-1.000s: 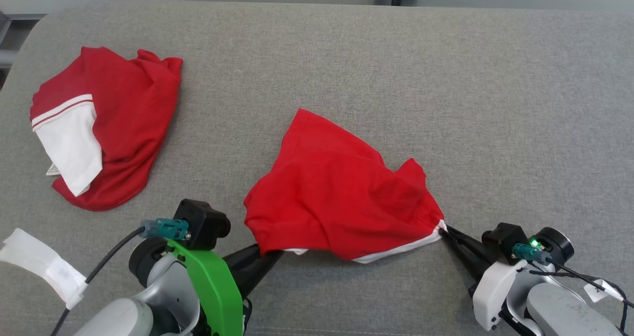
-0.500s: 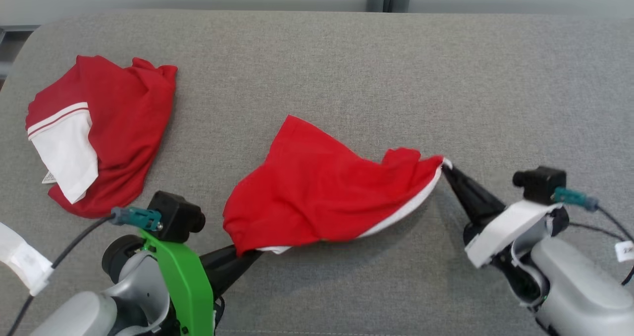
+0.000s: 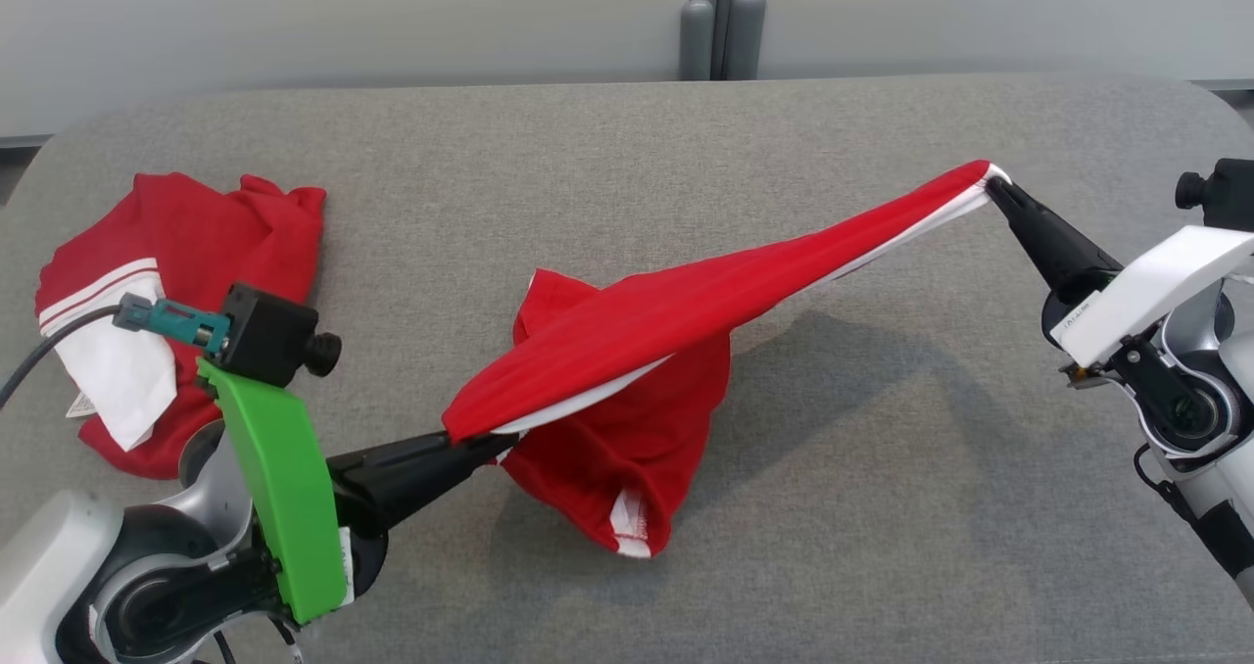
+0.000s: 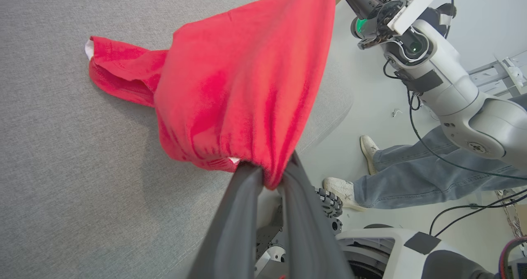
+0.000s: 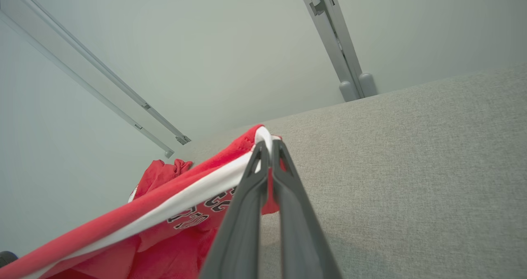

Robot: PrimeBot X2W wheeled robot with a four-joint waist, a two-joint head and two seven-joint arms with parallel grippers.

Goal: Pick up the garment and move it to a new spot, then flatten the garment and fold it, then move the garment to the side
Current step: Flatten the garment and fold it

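A red garment (image 3: 676, 316) with white trim hangs stretched above the grey cushion between both grippers. My left gripper (image 3: 485, 439) is shut on its lower left corner, seen close in the left wrist view, where red cloth (image 4: 243, 81) bunches at my left gripper (image 4: 269, 176). My right gripper (image 3: 991, 186) is shut on the white-edged corner at the upper right. In the right wrist view the white trim (image 5: 193, 198) runs down from my right gripper (image 5: 267, 145). The garment's lower part sags onto the cushion.
A second red and white garment (image 3: 186, 292) lies crumpled at the cushion's (image 3: 882, 429) left end. A wall with a grey post (image 3: 720, 18) stands behind. In the left wrist view a person's legs and white shoes (image 4: 341, 188) are on the floor beside the cushion's edge.
Both grippers have risen and spread apart, the right one far up and to the right, pulling the garment taut off the cushion. The head camera has tilted up.
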